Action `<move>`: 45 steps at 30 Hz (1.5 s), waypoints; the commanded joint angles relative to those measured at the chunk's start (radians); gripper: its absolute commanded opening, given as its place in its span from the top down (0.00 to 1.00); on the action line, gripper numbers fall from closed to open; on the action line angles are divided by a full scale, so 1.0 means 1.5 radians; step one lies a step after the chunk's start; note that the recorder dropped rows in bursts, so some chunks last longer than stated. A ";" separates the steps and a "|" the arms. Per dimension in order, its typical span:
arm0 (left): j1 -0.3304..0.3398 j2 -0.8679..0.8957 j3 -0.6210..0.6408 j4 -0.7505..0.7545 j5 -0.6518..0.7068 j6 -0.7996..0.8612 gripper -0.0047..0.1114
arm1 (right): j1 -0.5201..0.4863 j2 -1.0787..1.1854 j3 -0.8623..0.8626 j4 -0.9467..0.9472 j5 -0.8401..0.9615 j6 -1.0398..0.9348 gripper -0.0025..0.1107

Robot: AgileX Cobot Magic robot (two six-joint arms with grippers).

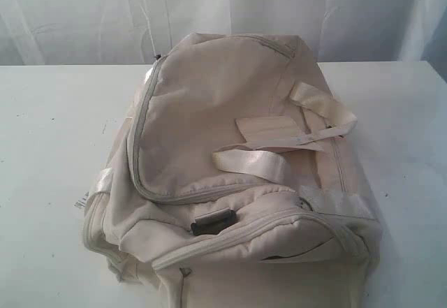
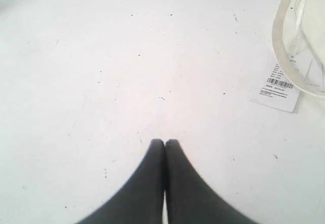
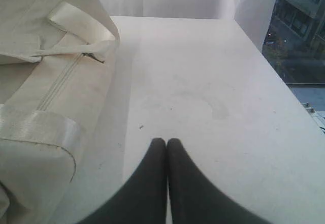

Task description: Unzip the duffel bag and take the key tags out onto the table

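While duffel bag lies zipped mid-table, arms sit off either side, leaving its top clear. Left gripper pinched together, empty, over bare tabletop near paper label. Right gripper likewise clenched on nothing beside bag. Key tags unseen, presumably inside. Grey zipper untouched, likely first target.

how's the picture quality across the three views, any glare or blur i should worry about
Exterior view: washed out, but the duffel bag clearly separates from the table. Left wrist view: left gripper soft-edged up close, faint warm glare on the table, label print unreadable. Right wrist view: right gripper equally blurred, soft shadow beside the bag.
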State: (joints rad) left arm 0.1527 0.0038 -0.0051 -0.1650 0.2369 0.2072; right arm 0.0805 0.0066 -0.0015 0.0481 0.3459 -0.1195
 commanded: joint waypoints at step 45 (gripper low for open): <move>0.002 -0.003 0.003 -0.003 -0.001 0.023 0.96 | 0.002 -0.004 0.001 0.002 -0.001 0.000 0.98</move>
State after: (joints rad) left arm 0.1527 0.0038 -0.0051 -0.1650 0.2369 0.2411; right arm 0.0805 0.0066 -0.0015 0.0481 0.3459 -0.1195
